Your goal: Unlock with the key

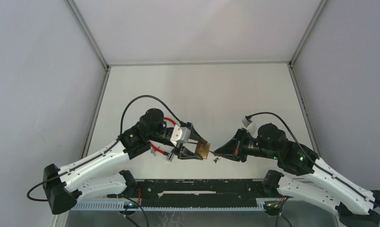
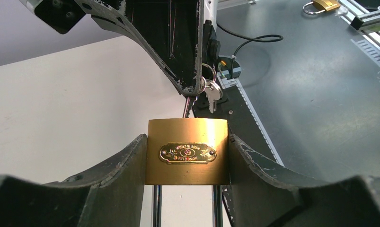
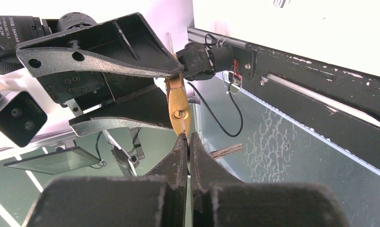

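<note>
White tabletop [image 1: 197, 85] between grey walls, with both arms meeting in mid-air near its front edge. My left gripper [image 1: 197, 147] is spread around the brass padlock [image 2: 187, 151], clamping its sides. My right gripper [image 3: 188, 142] is pressed together on the key [image 3: 182, 126], whose blade reaches the keyhole and looks partly in. I judge the turn and the shackle [image 2: 156, 208] release are left. The walls are well apart, but the black base rail [image 1: 202, 187] runs close below.
</note>
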